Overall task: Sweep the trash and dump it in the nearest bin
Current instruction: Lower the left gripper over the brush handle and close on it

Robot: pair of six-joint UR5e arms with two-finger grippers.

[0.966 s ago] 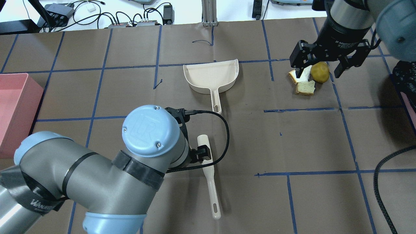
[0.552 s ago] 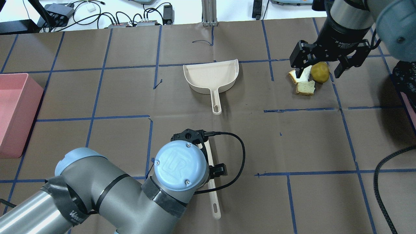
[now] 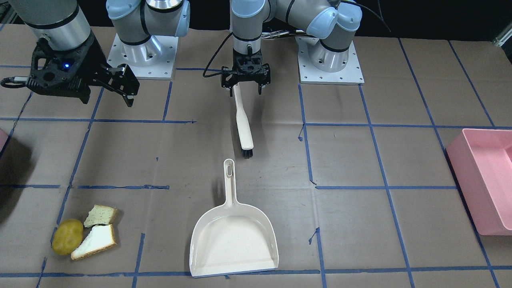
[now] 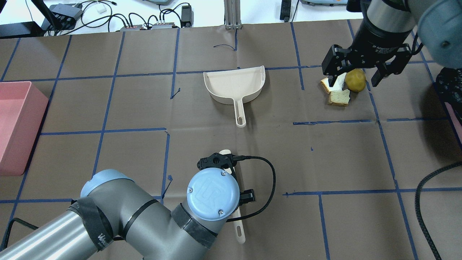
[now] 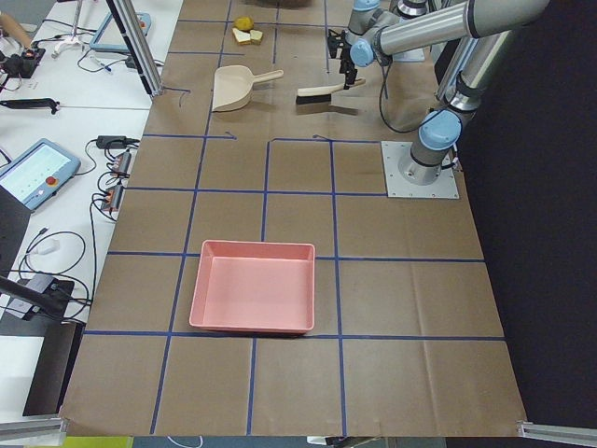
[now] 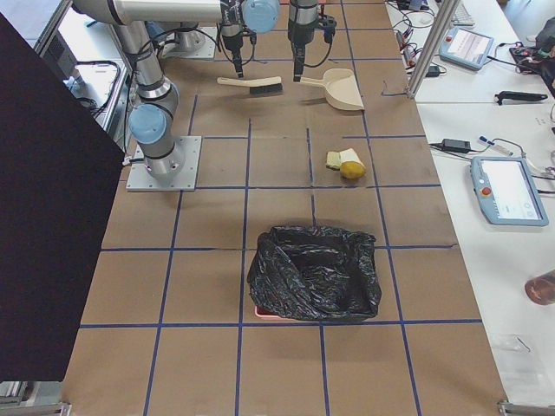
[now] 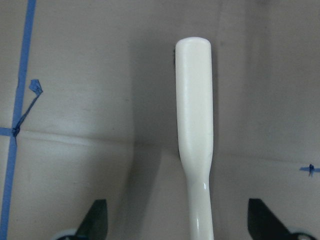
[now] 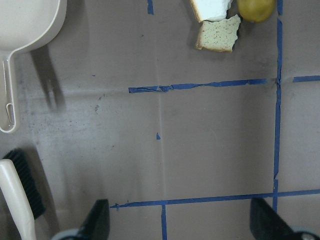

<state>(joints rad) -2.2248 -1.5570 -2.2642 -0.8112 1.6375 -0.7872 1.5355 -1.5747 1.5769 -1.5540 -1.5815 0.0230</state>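
- The left gripper (image 3: 245, 91) hung low with its jaws spread wide, one on each side of the brush (image 3: 243, 120) handle; the wrist view showed a gap on both sides.
- The right gripper (image 4: 353, 77) was likewise spread wide and held nothing, high over the table (image 3: 360, 160).
- The potato-like lump (image 3: 67, 237) and two bread slices (image 3: 96, 242) lay clustered near the operators' edge, on the robot's right.
- The bin (image 6: 299, 299), draped in a black bag, stood further toward that end.
- The dustpan (image 3: 234, 236) lay beyond the bristles, its handle toward them and its mouth toward the operators.
- Bare brown paper gridded with blue tape separated the dustpan from the trash.
- The pink tub (image 3: 466, 188) sat well apart at the left end.
- A white bench (image 4: 108, 14) with cables bordered the far edge.
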